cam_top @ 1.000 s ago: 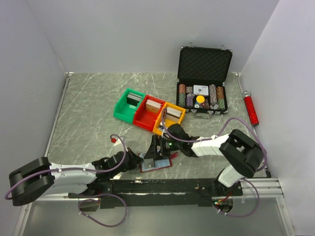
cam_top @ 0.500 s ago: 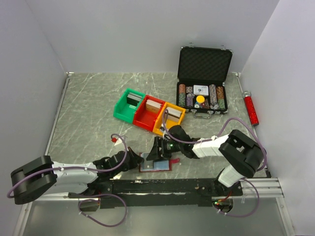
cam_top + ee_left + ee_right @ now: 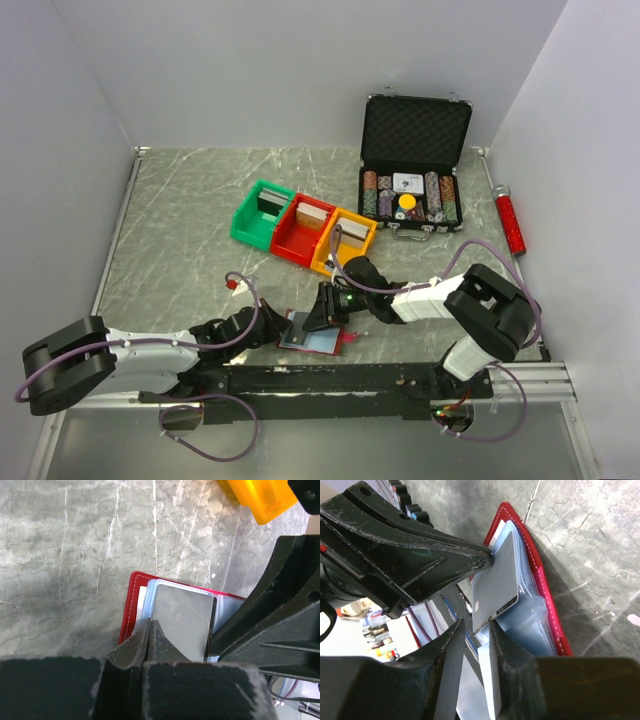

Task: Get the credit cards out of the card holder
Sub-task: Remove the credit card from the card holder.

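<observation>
The card holder is a red bifold wallet lying open near the front edge, between the two grippers, with pale plastic sleeves inside. My left gripper is shut on its left edge, fingertips pressed together at the sleeve. A blue-grey credit card sticks partway out of the sleeves. My right gripper straddles the card's lower corner. One finger touches the card, and a gap shows at the other. The red cover sits tilted off the marble.
Green, red and yellow bins holding card decks stand behind the wallet. An open black chip case is at the back right, a red-handled tool by the right wall. A small red tab lies at the left.
The right gripper's jaws have narrowed around the card's corner. The wallet has shifted slightly left and tilted between the grippers. The left gripper has stayed shut.
</observation>
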Robot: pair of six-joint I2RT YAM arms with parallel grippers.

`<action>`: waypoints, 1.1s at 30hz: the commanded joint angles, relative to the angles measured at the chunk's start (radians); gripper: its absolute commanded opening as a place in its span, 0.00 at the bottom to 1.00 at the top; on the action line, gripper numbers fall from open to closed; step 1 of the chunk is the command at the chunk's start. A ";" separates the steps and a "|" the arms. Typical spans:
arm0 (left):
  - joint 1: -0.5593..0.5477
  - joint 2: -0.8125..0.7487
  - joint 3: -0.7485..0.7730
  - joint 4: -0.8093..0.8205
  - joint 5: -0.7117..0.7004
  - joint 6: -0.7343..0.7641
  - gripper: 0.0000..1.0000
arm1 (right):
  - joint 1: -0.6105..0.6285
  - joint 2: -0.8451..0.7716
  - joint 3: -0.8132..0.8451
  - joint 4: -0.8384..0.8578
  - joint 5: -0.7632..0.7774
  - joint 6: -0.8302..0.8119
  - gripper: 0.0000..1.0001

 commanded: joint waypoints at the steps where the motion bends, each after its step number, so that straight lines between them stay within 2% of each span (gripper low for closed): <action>1: -0.014 0.003 -0.005 -0.080 0.023 0.006 0.01 | 0.006 0.010 0.012 0.098 -0.004 0.001 0.31; 6: -0.015 -0.012 -0.008 -0.089 0.021 0.003 0.01 | 0.006 0.018 0.025 0.043 0.019 -0.017 0.30; 11: -0.017 -0.026 -0.011 -0.103 0.016 0.000 0.01 | 0.006 0.035 0.034 -0.008 0.046 -0.025 0.41; 16: -0.020 -0.034 -0.013 -0.114 0.015 -0.005 0.01 | -0.003 0.055 0.009 0.064 0.039 0.012 0.48; 33: -0.063 -0.014 -0.001 -0.122 -0.005 -0.025 0.01 | -0.012 0.018 0.019 0.153 0.072 0.064 0.51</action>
